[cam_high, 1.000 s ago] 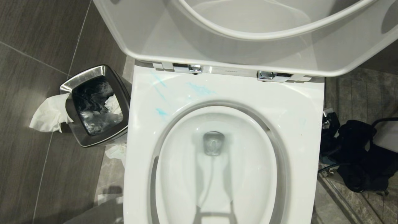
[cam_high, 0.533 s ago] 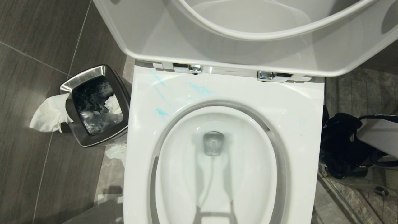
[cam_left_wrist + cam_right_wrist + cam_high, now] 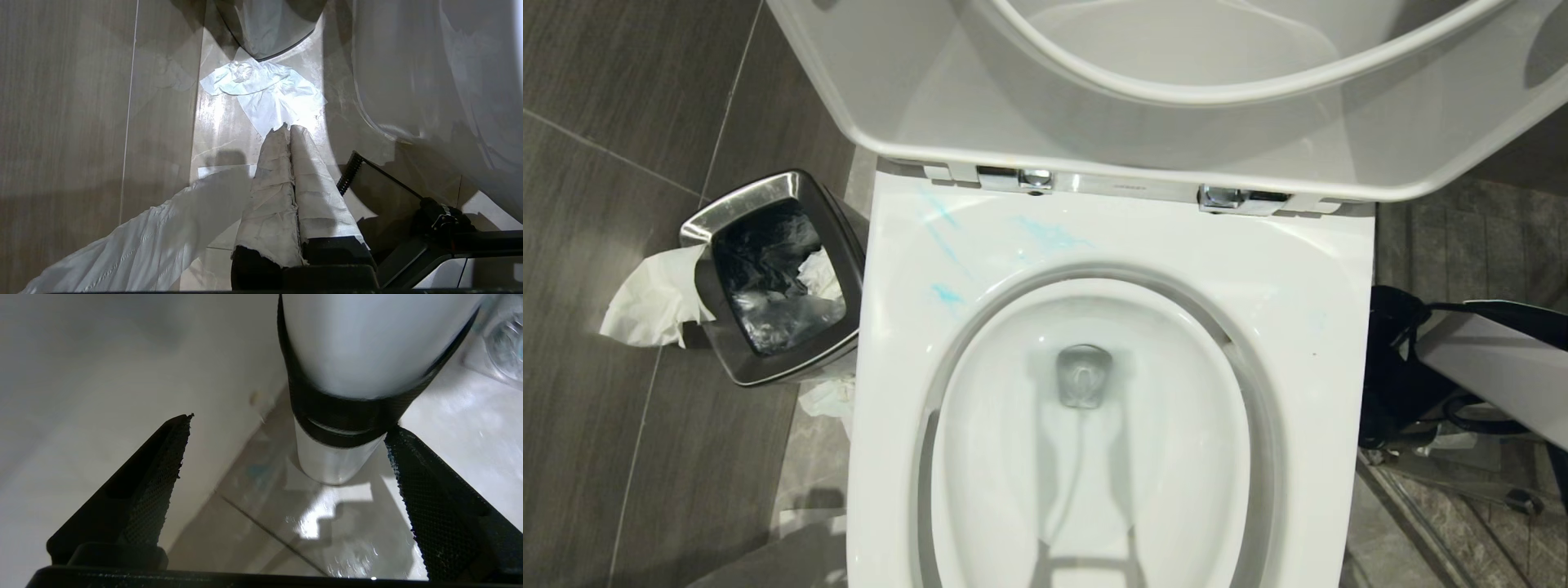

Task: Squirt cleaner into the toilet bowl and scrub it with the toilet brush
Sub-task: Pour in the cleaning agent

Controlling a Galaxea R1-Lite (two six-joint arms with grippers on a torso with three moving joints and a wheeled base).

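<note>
Seen from the head camera, the toilet bowl (image 3: 1094, 425) lies with its long axis running toward and away from the robot, the broad hinge end farthest, where the raised seat and lid (image 3: 1143, 90) stand behind two chrome hinges (image 3: 1021, 180). Turquoise smears of cleaner (image 3: 1049, 235) mark the broad rim on the robot's left, near the hinges. Left of the bowl stands a steel-rimmed waste bin (image 3: 768, 278) with tissue (image 3: 654, 298) draped over its edge; dark tiled floor (image 3: 605, 163) lies open beyond it. At the right edge the right arm's white casing (image 3: 1494, 367) and black gripper show, beside the rim. The right wrist view shows the right gripper (image 3: 286, 457), jaws spread wide and empty, with a white-and-black cylindrical object (image 3: 347, 375) between and beyond them. The left wrist view shows the left gripper (image 3: 289, 130), its wrapped fingers pressed together, above crumpled tissue paper (image 3: 265, 90) on the floor. No brush is visible.
</note>
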